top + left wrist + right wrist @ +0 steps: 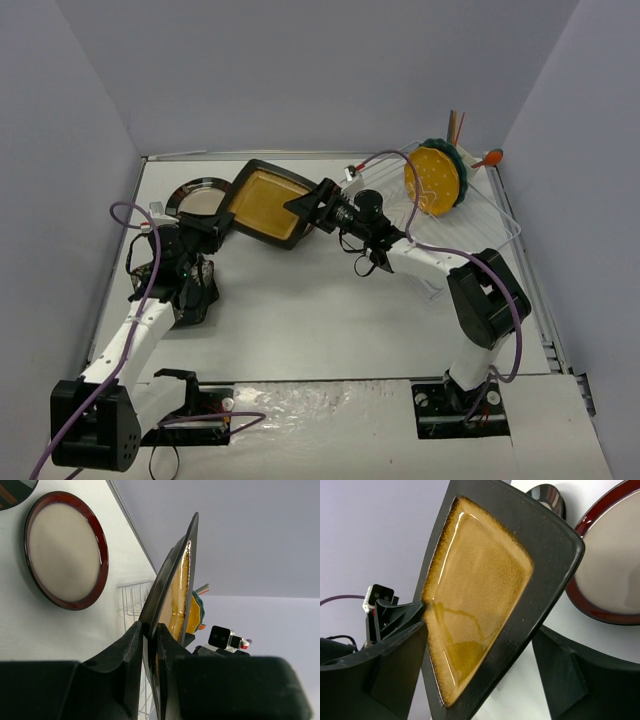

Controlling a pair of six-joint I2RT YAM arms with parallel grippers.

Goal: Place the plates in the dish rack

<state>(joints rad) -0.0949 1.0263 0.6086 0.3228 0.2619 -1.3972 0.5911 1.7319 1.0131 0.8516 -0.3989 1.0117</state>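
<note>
Fingers, top view: the left gripper is clamped on the left edge of the black square plate with amber centre. The right gripper is set at the plate's right corner.
Held plate, top view: it is raised and tilted over the far left part of the surface, between the two grippers.
Round plate, top view: a dark-rimmed round plate is laid flat near the far left corner, partly covered by the held plate.
Dish rack, top view: the dish rack is placed at the far right corner. A teal scalloped plate is stood on edge in it, and utensils are stood upright behind it.
Fingers, left wrist view: both fingers are pressed shut on the rim of the square plate, which is seen edge-on and near upright.
Beyond, left wrist view: a red-brown-rimmed cream plate is laid flat. A black striped plate is cut off at the picture's corner. White rack wire is seen past the held plate.
Fingers, right wrist view: the fingers are spread wide, one on each side of the amber-centred plate. Contact cannot be told.
Beyond, right wrist view: the red-brown rim is seen behind the held plate.
</note>
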